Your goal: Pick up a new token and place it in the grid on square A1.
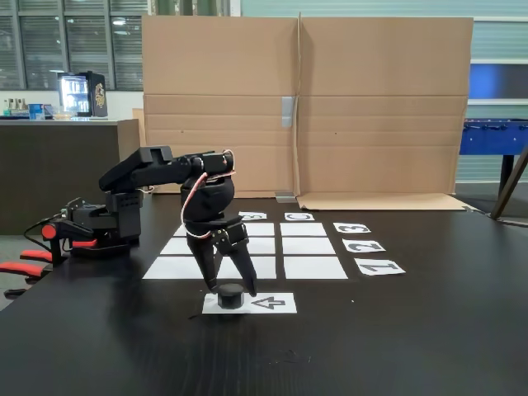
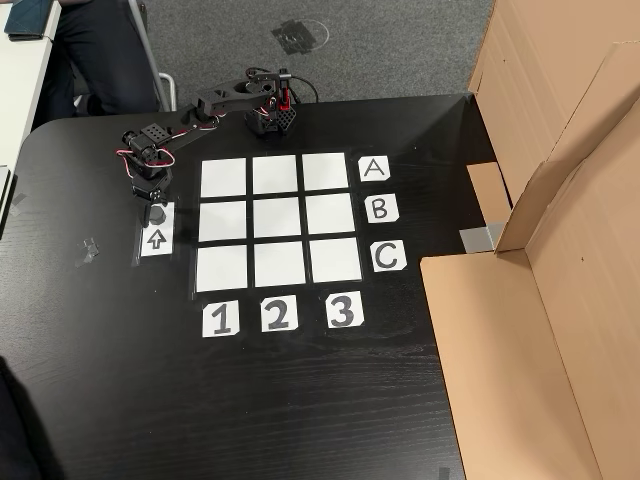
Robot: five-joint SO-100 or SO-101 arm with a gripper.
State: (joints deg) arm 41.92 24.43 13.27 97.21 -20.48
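Fixed view, items: token [image 1: 231,294], a short matte-black round puck, smooth-sided, sitting on the left end of the arrow strip [image 1: 272,304], a white paper slip. Gripper [image 1: 233,290], black plastic with two tapered fingers pointing down, jaws spread to either side of the token; contact cannot be told. Grid [image 2: 278,220] of nine flat white paper rectangles; square A1 [image 2: 223,178] bare. Table [image 1: 396,346]: dark wood-grain top. Corrugated cardboard screen [image 1: 371,107] stands behind; grey carpet floor [image 2: 400,50] beyond.
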